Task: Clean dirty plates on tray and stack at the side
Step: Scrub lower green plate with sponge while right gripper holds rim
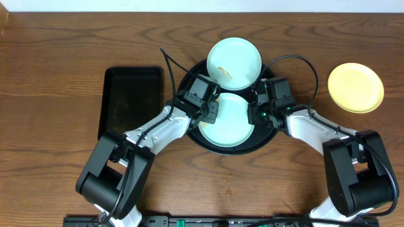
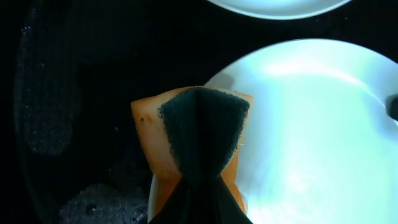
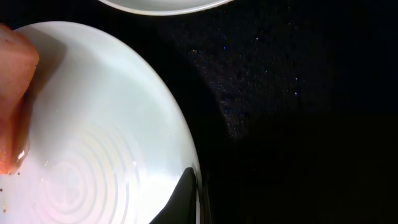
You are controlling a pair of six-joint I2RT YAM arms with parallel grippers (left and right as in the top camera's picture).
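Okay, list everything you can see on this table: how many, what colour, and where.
round tray: one, glossy black, table centre
smeared plate: one, pale mint with brown smears, over the round tray's far rim
near plate: one, pale mint, in the round tray between the hands
yellow plate: one, pale yellow, on the table right of the round tray
rectangular tray: one, black, left of the round tray
sponge: one, orange with dark green pad, at the near plate's edge
table: one, dark brown wood
left hand: shut on the sponge
right hand: shut on the near plate's rim
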